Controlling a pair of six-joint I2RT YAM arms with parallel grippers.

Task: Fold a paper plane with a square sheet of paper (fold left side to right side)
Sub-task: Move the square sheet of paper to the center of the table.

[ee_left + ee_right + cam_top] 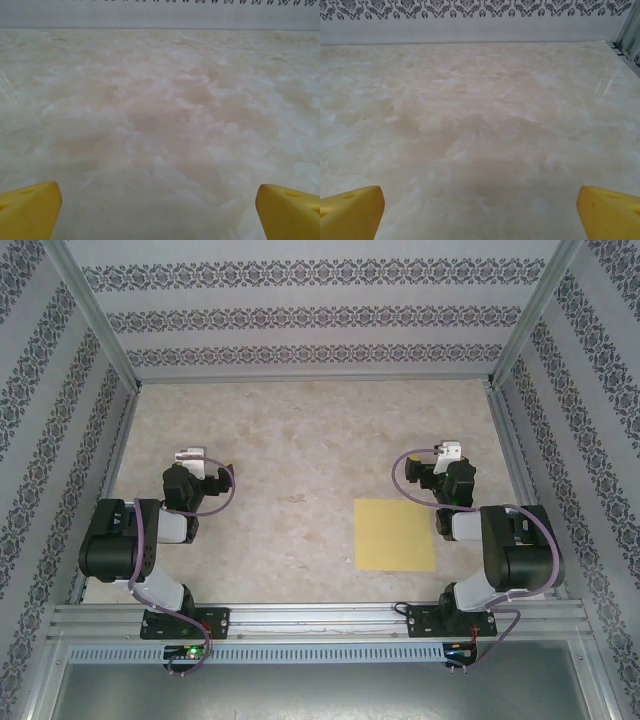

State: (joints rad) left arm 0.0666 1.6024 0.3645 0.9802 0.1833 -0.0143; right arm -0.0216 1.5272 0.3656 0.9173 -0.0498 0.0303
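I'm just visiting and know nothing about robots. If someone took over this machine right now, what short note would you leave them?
Left gripper: open, holding nothing, above bare table.
Right gripper: open, holding nothing.
Paper: the square yellow sheet lies flat and unfolded near the table's front edge, just beside the right arm.
Done: no fold made yet.
Left: fold the sheet's left side over to its right side, then the remaining folds of the plane.
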